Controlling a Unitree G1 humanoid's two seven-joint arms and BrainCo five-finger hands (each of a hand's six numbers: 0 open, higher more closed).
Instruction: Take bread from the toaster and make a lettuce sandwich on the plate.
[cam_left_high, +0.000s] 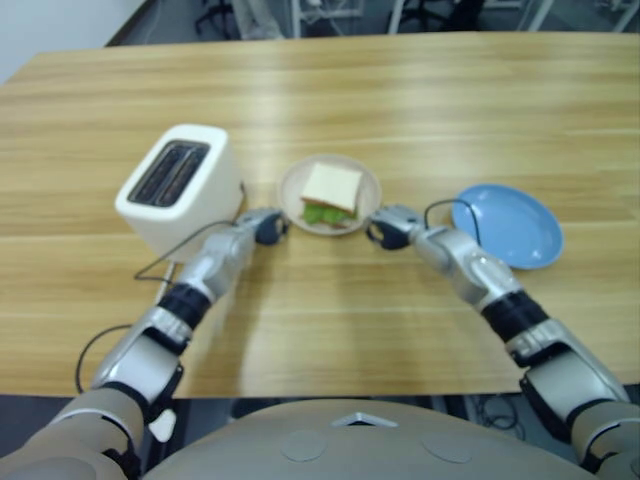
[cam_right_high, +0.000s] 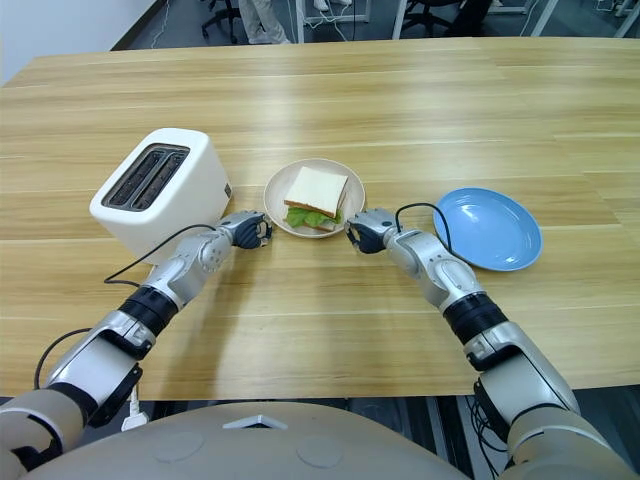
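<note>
The sandwich (cam_right_high: 318, 190) lies between left hand (cam_right_high: 247, 231) and right hand (cam_right_high: 368, 232), both curled, empty.

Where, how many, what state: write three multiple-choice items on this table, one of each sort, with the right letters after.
1. The sandwich lies:
A in the toaster
B on the beige plate
C on the blue plate

2. Plates on the table:
A one
B three
C two

3. The left hand and right hand:
A are curled and hold nothing
B each hold a bread slice
C grip the blue plate

Answers:
1 B: bread over lettuce sits on the beige plate, between toaster and blue plate.
2 C: only the beige and the blue plate stand there.
3 A: both hands rest curled, one at each side of the beige plate, with nothing in them.
</note>
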